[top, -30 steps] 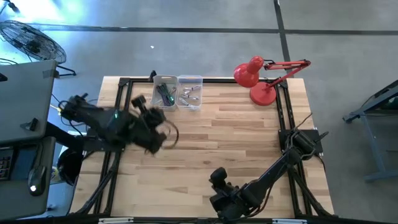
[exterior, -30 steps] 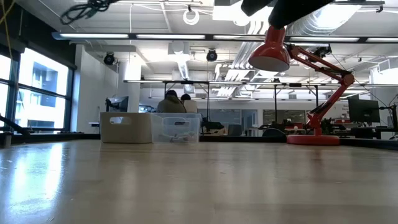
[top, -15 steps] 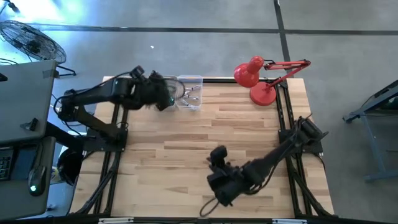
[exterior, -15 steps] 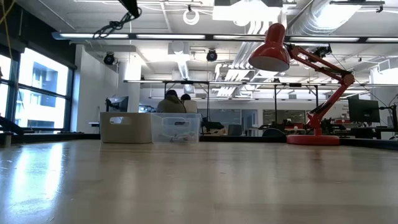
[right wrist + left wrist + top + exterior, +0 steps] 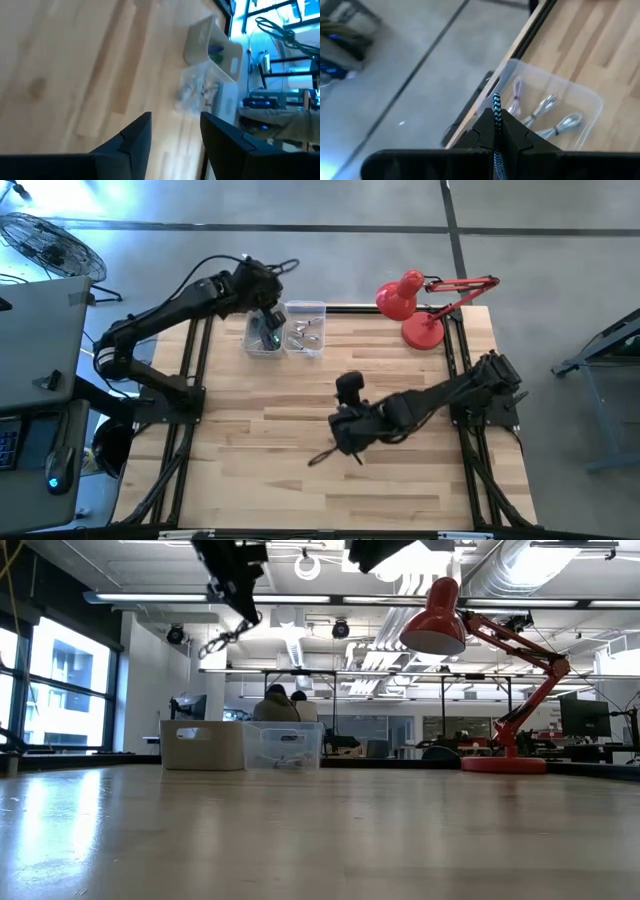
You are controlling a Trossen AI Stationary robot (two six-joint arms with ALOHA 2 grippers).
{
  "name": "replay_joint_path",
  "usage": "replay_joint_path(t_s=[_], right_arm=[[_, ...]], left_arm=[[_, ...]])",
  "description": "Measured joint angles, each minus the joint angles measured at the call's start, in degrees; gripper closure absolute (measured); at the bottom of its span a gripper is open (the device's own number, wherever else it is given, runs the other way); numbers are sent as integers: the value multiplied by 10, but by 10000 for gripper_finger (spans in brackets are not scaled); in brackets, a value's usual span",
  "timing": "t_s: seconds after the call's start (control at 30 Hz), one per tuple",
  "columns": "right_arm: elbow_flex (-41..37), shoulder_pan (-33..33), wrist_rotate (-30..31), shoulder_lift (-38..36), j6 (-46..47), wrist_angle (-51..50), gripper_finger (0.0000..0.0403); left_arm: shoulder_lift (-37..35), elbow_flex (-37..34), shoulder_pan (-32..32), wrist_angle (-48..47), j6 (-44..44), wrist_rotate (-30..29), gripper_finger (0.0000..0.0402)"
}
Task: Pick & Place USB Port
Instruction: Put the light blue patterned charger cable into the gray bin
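My left gripper [image 5: 262, 288] is above the two bins at the table's far edge and is shut on a blue-and-black braided cable [image 5: 496, 107]. In the low view it shows high up [image 5: 235, 580], with the cable [image 5: 225, 635] below it. The grey bin [image 5: 264, 332] holds dark cables. The clear bin [image 5: 306, 330] holds silvery cables and also shows in the left wrist view [image 5: 555, 115]. My right gripper [image 5: 345, 435] is over the table's middle, open and empty [image 5: 175, 125]. My left gripper pinches the braided cable between its two shut fingers. A short end [image 5: 496, 102] sticks out past the fingertips. The fingers slant down toward the bins. The rest of the cable [image 5: 222, 638] hangs slack below the gripper, clear of the bins and the table.
A red desk lamp [image 5: 420, 305] stands at the far right corner, its head over the table [image 5: 432, 625]. The bins show at the far edge in the low view [image 5: 245, 745]. Bare wood [image 5: 300, 490] lies toward the near edge. A person sits in the room beyond [image 5: 275, 705].
My left gripper has swung from the table's left side toward the far edge and now stands over the bins, with the cable hanging below it. My right gripper has gone from the near edge toward the table's middle.
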Motion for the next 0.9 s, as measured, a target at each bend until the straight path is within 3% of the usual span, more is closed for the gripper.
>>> replay_joint_path(t_s=[0.3, 0.43, 0.67, 0.9], right_arm=[[0, -52, -6, -33, -15, -43, 242], [0, -69, -47, -48, -12, -42, 242], [0, -89, -71, -52, -23, -41, 242], [0, -93, -75, -52, -23, -41, 242]], left_arm=[[0, -125, 134, 85, -17, 108, 401], [0, -178, 156, 135, -22, 159, 401], [0, -239, 160, 191, -53, 164, 401], [0, -243, 158, 185, -90, 163, 401]])
